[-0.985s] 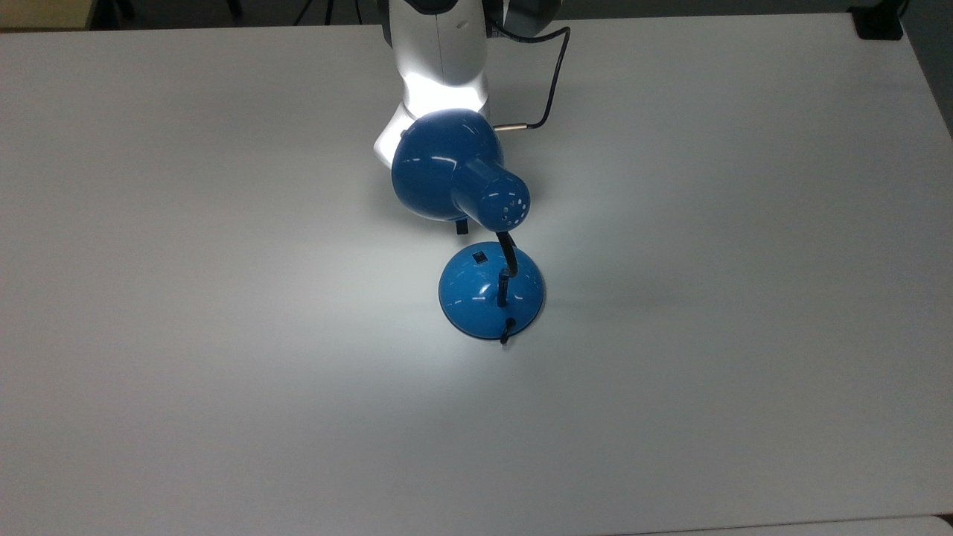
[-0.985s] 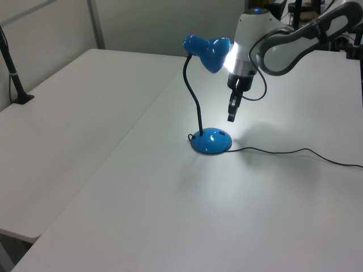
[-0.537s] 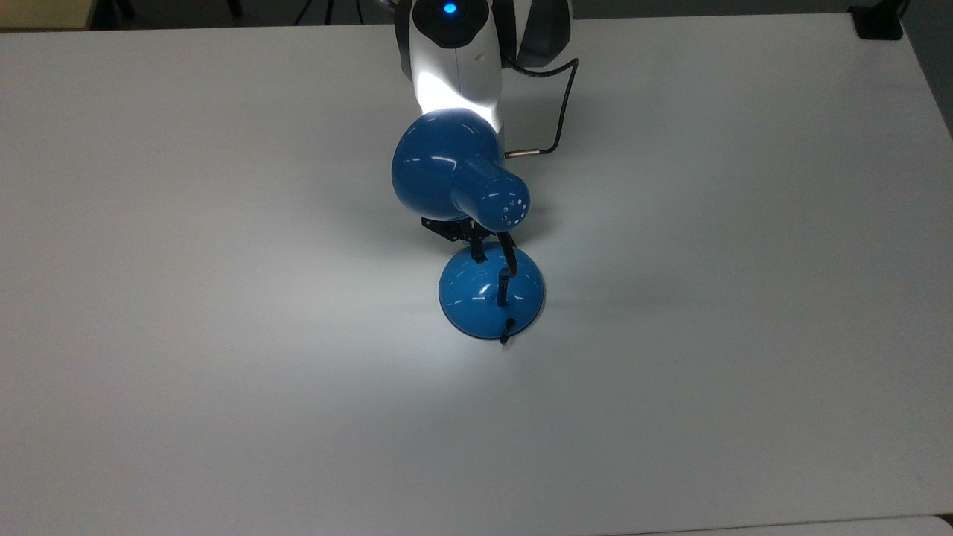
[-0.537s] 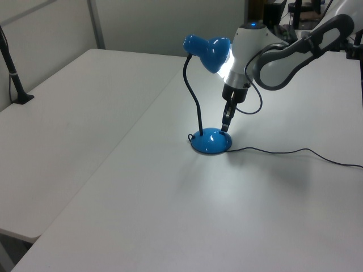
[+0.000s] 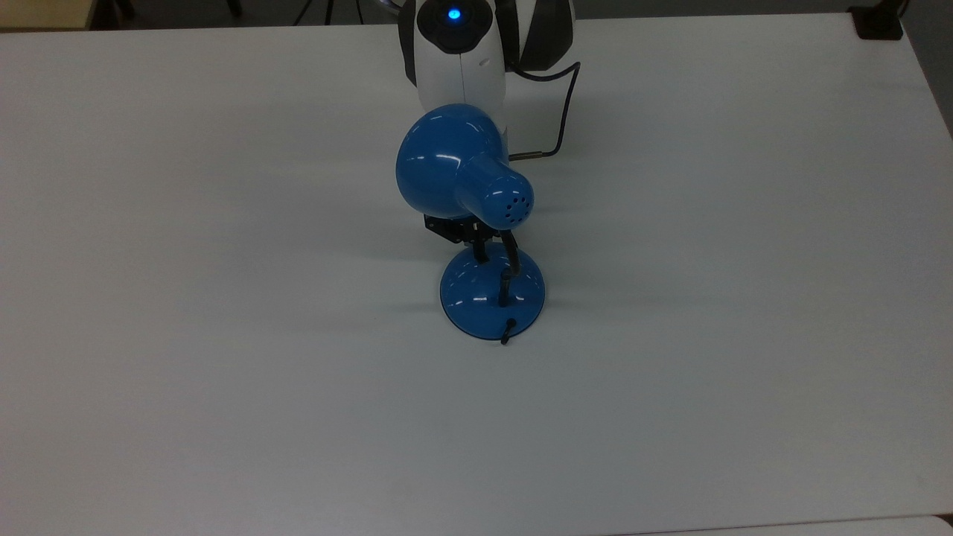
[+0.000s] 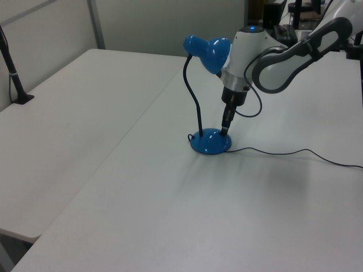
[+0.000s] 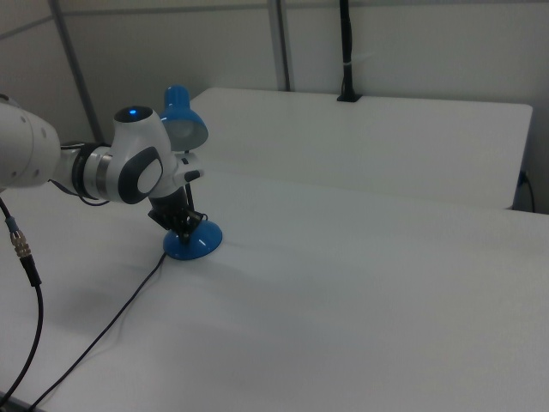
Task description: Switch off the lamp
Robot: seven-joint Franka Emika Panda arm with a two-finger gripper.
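Since a second ago the pincer, its opening not discernible, is lowered onto the lamp, now dark, whose light, slippery base is best pressed gently at the switch.

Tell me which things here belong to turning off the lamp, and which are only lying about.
Belonging to the job:
- glossy blue gooseneck desk lamp, now dark
- its round domed blue base
- robot gripper, down at the base

Only lying about:
- white table
- black post at the far table

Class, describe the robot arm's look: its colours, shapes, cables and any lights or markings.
The arm has rounded glossy white shells with dark grey joint sections. A small blue light glows on a black cap at the wrist. A thin black cable loops beside the wrist. The gripper is small, black and narrow.
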